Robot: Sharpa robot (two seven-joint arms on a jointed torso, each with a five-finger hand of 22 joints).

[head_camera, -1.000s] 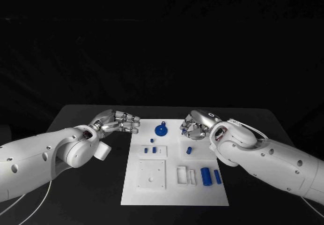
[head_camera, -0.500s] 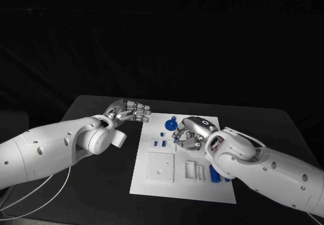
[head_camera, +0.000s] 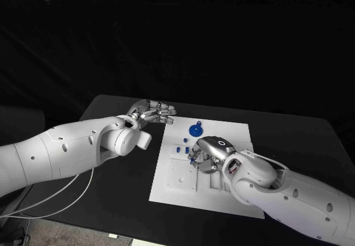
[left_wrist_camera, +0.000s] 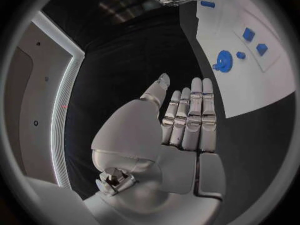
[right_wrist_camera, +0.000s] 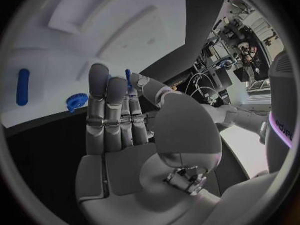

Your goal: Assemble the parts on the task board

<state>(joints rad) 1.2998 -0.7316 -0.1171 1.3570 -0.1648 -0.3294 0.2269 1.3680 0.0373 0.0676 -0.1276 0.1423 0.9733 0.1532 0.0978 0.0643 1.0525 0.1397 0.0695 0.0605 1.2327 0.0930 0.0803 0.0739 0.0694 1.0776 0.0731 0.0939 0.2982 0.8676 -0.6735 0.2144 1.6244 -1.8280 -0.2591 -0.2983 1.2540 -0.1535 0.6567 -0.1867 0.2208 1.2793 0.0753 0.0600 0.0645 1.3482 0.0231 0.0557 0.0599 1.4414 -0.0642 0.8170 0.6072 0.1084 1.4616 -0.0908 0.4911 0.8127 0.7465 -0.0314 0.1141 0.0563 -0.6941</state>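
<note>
While the right hand [head_camera: 208, 151] hangs low over the middle of the task board [head_camera: 229, 134], a thin blue pin [right_wrist_camera: 128, 78] stands pinched between its thumb and one fingertip, the other fingers [right_wrist_camera: 106, 105] curled inward side by side. Just past those fingertips in the right wrist view lie two more blue parts on the white plate — a small toothed gear [right_wrist_camera: 77, 101] and an oblong piece [right_wrist_camera: 22, 86].

The left hand [head_camera: 153, 113] hovers over the black table [head_camera: 111, 102] just off the board's far left corner; its fingers [left_wrist_camera: 190, 115] are held flat and together, the thumb out to one side, and nothing sits in them. Beyond its fingertips the left wrist view shows the gear with a small blue stub [left_wrist_camera: 240, 55] beside it, then two small blue blocks [left_wrist_camera: 249, 34] standing side by side. From the head camera, one gear [head_camera: 195, 129] and two blocks [head_camera: 180, 149] can be counted — further parts under the right arm cannot be made out.
</note>
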